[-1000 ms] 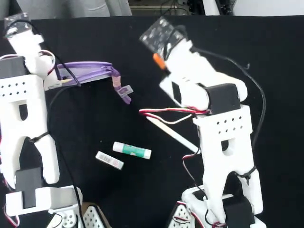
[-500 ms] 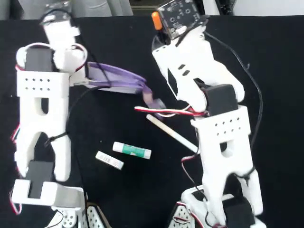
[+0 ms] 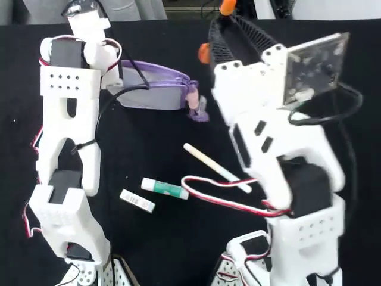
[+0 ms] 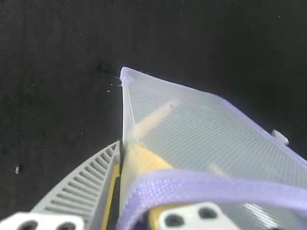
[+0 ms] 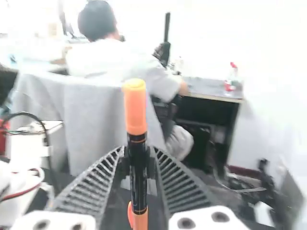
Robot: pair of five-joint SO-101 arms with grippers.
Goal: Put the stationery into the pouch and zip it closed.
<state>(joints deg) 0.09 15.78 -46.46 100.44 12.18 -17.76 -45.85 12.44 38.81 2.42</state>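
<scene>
A clear mesh pouch (image 3: pixel 156 95) with a purple rim hangs above the black table at the back. My left gripper (image 3: pixel 116 84) is shut on its left end. In the left wrist view the pouch (image 4: pixel 206 134) spreads away from the left gripper (image 4: pixel 125 165), and something yellow (image 4: pixel 144 160) shows through the mesh. My right gripper (image 3: pixel 225 27) is raised high to the right of the pouch, shut on an orange-capped marker (image 3: pixel 226 7). In the right wrist view the marker (image 5: pixel 135 110) points out at the room. A white stick (image 3: pixel 217 168), a glue stick (image 3: pixel 165 188) and a small eraser (image 3: pixel 137 201) lie on the table.
The two white arm bases stand at the front left (image 3: pixel 65 226) and front right (image 3: pixel 303 238). Red and white cables (image 3: pixel 220 193) loop low over the table near the white stick. The pouch's zipper pull (image 3: pixel 196 107) dangles at its right end.
The left arm carried the pouch to the right, toward the middle. The right arm swung up and back, tilting the marker until it points away over the table's far edge.
</scene>
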